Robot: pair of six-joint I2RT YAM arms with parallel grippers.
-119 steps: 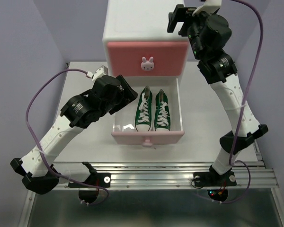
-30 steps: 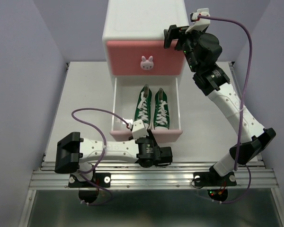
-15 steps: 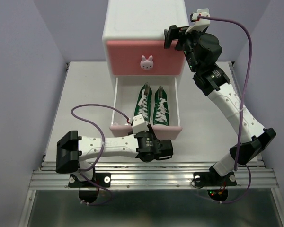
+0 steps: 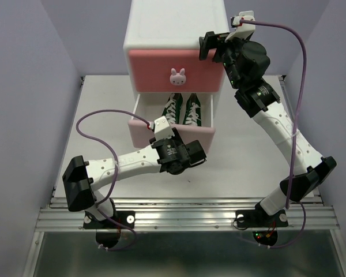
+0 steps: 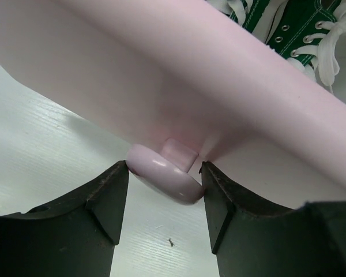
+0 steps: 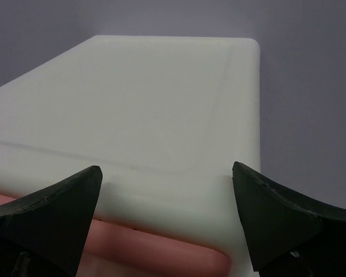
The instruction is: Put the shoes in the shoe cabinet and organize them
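Observation:
The white shoe cabinet (image 4: 176, 23) stands at the back of the table. Its pale pink lower drawer (image 4: 143, 130) is partly open with the green pair (image 4: 173, 108) side by side inside, heels under the cabinet body. The green shoes also show in the left wrist view (image 5: 300, 29). My left gripper (image 4: 176, 144) is shut on the lower drawer's knob (image 5: 164, 176), with one finger against each side. My right gripper (image 4: 210, 45) is open and empty against the cabinet's top right front corner (image 6: 161, 104). The darker upper drawer (image 4: 155, 69) is shut. The red shoes are out of view.
Lilac walls close in on both sides and behind the cabinet. A purple cable (image 4: 104, 118) loops over the table left of the drawer. The metal rail (image 4: 184, 216) runs along the near edge.
My left gripper has moved toward the cabinet with the knob in it, and the lower drawer has slid partway in, covering the shoes' heels. The right arm has stayed at the cabinet's corner.

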